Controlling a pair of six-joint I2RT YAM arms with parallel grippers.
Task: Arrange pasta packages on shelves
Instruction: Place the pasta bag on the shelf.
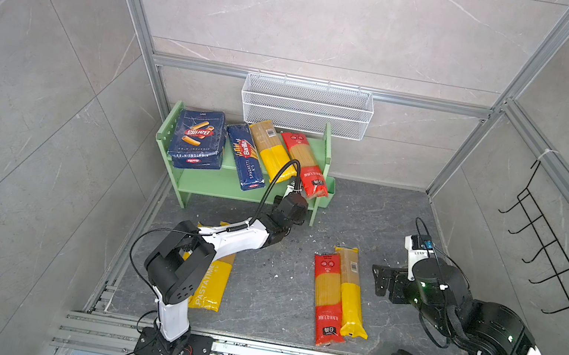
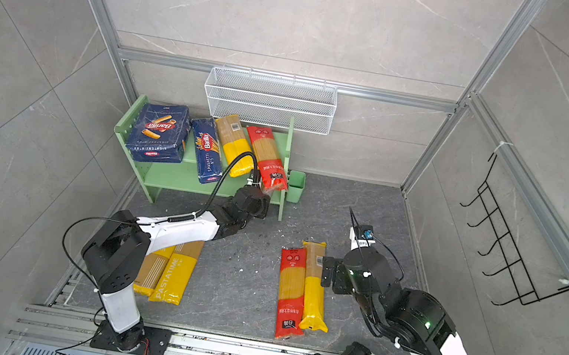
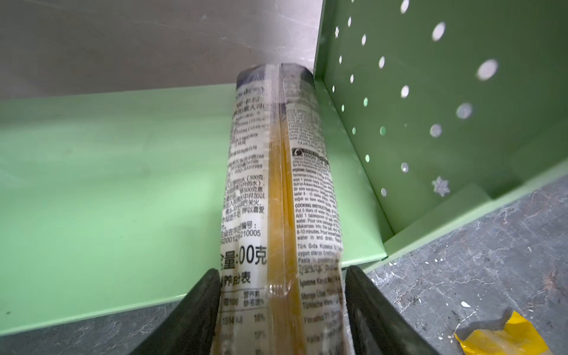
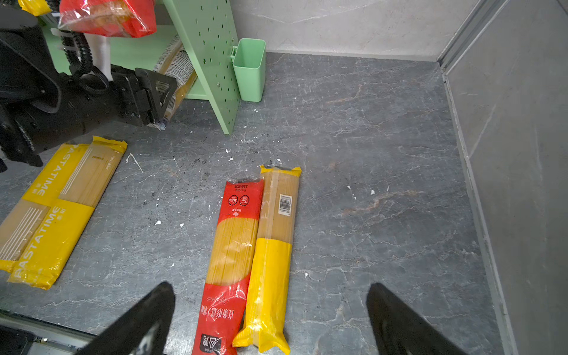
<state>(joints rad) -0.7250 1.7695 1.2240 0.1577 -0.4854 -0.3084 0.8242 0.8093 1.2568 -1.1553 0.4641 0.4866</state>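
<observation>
Down at the lower left of the top views: two PASTATIME bags [image 2: 175, 273] are lying side by side on the floor, partly under the left arm, waiting their turn.
Upper left, shelf unit [image 1: 204, 182]: its top board is carrying stacked Barilla boxes [image 1: 198, 136], a blue Barilla pack [image 1: 246, 156], a yellow-ended bag [image 1: 272, 149] and a red-ended bag [image 1: 307, 162]. All are overhanging the front edge, apparently being longer than the board is deep.
Centre, left gripper [image 3: 281, 273]: it is reaching in low at the unit's right end, fingers flanking the near end of a printed spaghetti pack [image 3: 276, 184]. Whether they are pinching it or standing just clear, I cannot tell.
That pack: it is lying lengthwise on the lower board [image 3: 107, 184], far end close against the perforated side panel [image 3: 430, 107], near end sticking out over the floor. I reckon it is being tucked to that end so space beside it is left for more.
Right of centre, floor: a red floor bag [image 1: 327, 295] and a yellow floor bag [image 1: 351, 295] are lying touching, not yet shelved.
Right, right gripper [image 4: 270, 287]: it is hanging empty over that pair with jaws spread wide, likely readying for a pickup.
</observation>
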